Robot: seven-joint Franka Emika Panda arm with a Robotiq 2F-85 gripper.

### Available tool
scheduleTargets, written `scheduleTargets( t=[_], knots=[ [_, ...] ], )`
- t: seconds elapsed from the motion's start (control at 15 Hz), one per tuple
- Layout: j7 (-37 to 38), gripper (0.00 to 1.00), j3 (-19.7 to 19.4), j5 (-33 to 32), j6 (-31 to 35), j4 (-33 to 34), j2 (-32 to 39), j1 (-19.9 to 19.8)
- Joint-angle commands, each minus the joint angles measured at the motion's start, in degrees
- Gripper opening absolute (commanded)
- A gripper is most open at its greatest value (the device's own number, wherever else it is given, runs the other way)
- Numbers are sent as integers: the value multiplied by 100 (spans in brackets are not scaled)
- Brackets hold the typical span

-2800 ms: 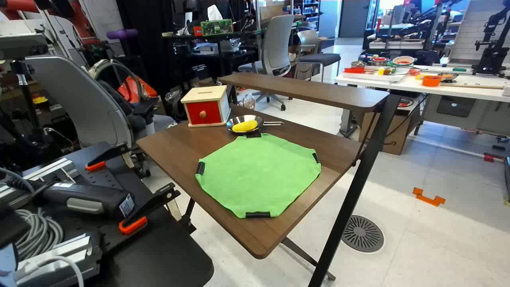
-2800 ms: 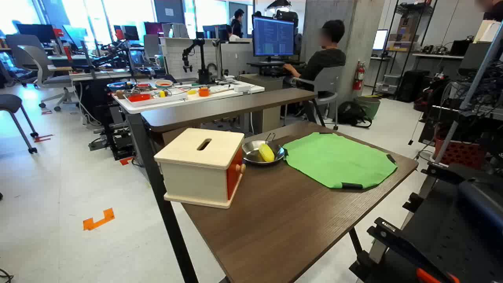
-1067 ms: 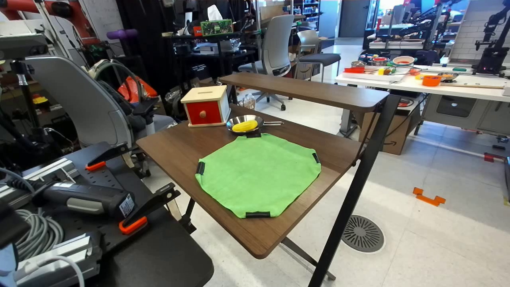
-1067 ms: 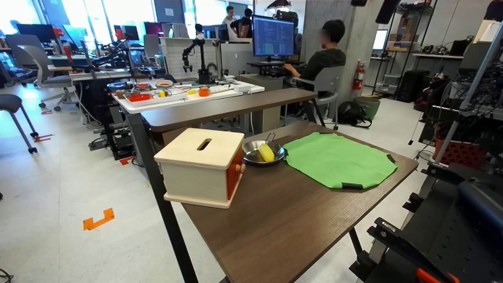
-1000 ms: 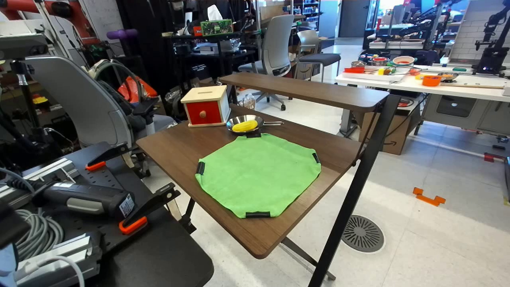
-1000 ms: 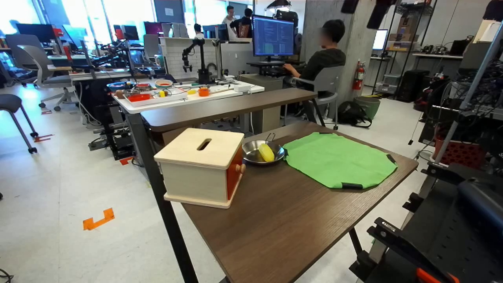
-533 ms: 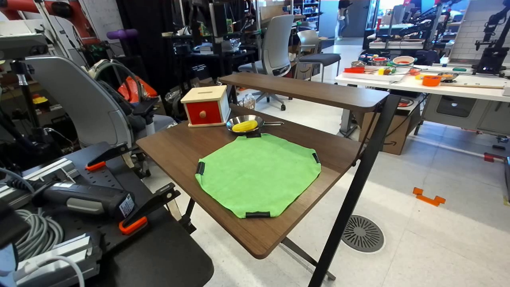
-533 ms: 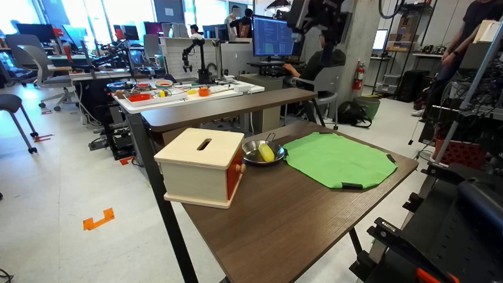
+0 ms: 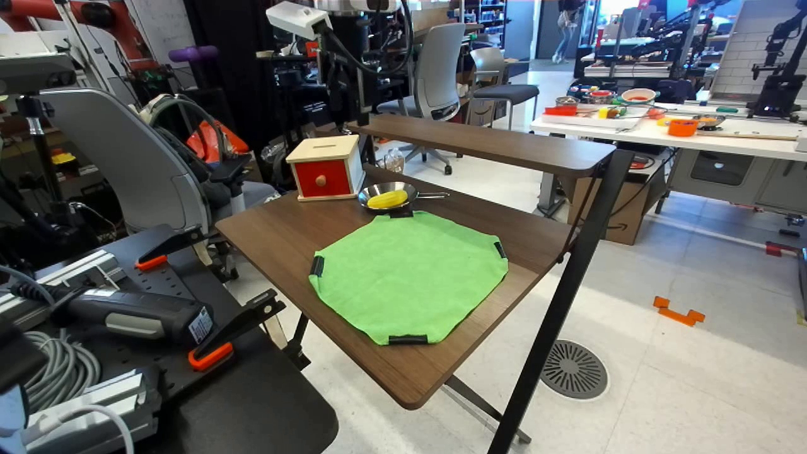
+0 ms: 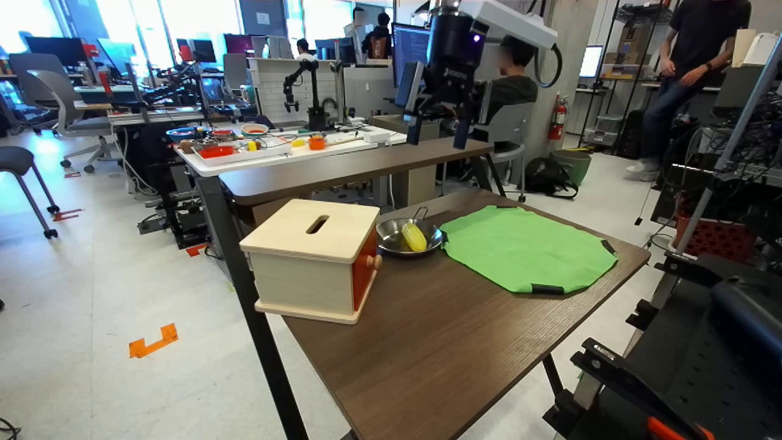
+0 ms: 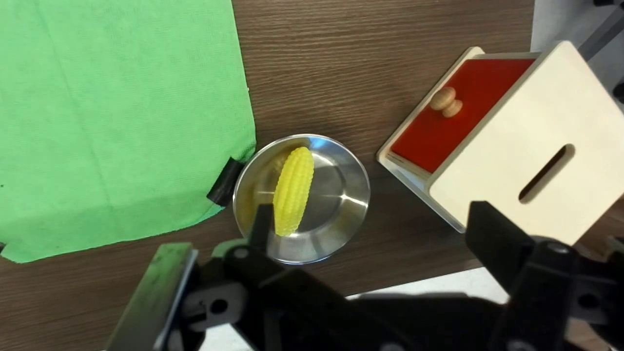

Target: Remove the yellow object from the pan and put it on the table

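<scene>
Hanging over the dark-brown wooden table (image 10: 427,342), my black two-fingered gripper (image 10: 437,135) gapes wide; the round silver metal pan (image 11: 336,195), off my centre, holds the ridged yellow corn cob (image 11: 294,187); descending uncorrected, I might tip the pan.

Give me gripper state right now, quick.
Gripper: open, fingers spread apart, holding nothing; the yellow corn cob lies in the pan.
</scene>
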Motion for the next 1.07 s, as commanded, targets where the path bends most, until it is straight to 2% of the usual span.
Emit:
scheduleTargets(
  t=[0.0,0.47,1.0],
  knots=[
    [261,100,110,-52,123,474,566,-22],
    [800,100,54,-110,252,1177,1481,58],
    [1178,100,-68,-178,143,1759,2121,69]
  ],
)
